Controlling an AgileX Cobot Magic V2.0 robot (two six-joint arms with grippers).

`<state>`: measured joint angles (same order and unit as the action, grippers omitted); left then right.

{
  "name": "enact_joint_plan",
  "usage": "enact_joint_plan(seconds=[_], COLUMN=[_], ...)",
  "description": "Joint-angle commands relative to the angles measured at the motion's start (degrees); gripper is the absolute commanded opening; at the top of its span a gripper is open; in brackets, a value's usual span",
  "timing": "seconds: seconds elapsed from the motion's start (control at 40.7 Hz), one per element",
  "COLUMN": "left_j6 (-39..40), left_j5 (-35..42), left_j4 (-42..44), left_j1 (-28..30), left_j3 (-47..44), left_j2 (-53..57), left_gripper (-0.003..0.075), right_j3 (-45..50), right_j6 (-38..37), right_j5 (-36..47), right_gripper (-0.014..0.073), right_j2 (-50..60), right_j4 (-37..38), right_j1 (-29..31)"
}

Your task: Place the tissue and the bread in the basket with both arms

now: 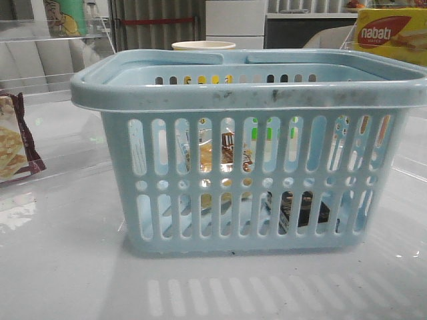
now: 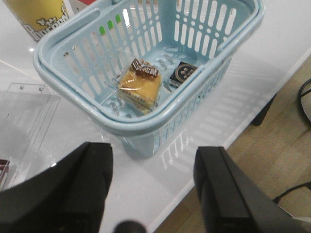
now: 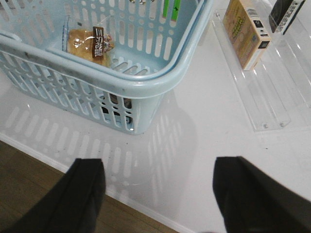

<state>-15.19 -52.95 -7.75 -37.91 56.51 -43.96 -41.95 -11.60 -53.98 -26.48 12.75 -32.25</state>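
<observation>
The light-blue basket (image 1: 253,90) stands in the middle of the white table; it also shows in the left wrist view (image 2: 87,73) and the right wrist view (image 3: 146,82). The bread (image 2: 140,86) in clear wrap with a dark label lies on the basket floor, seen also in the right wrist view (image 3: 90,43) and through the slots (image 1: 213,160). The dark tissue packet (image 2: 183,73) lies beside it on the floor (image 1: 303,208). My left gripper (image 2: 153,174) is open and empty, above the table's front edge, apart from the basket. My right gripper (image 3: 158,189) is open and empty, also near the front edge.
A popcorn cup (image 2: 39,14) stands behind the basket. A clear acrylic shelf (image 3: 257,97) holds a yellow box (image 3: 245,31). A yellow nabati box (image 1: 390,33) sits at the back right, a cracker packet (image 1: 15,140) at the left. The table's front edge (image 3: 58,162) drops to a wooden floor.
</observation>
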Motion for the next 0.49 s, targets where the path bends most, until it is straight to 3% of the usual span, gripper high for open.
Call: enact_joint_plan(seconds=[0.0, 0.221, 0.467], left_j6=[0.51, 0.51, 0.51], left_j5=[4.56, 5.05, 5.42], left_j4=[-0.57, -1.25, -1.25], left_j1=[0.06, 0.06, 0.06], left_j3=[-3.5, -11.28, -13.05], left_j2=[5.55, 12.83, 13.23], left_gripper=[0.0436, 0.0436, 0.0431], right_j3=[-1.46, -1.23, -1.23], right_j6=[0.04, 0.04, 0.04], right_j5=[3.41, 3.18, 3.18], right_gripper=[0.0571, 0.0571, 0.0566], right_j2=[-0.37, -0.37, -0.37], right_j4=[1.78, 1.78, 1.78], right_j1=[0.03, 0.03, 0.03])
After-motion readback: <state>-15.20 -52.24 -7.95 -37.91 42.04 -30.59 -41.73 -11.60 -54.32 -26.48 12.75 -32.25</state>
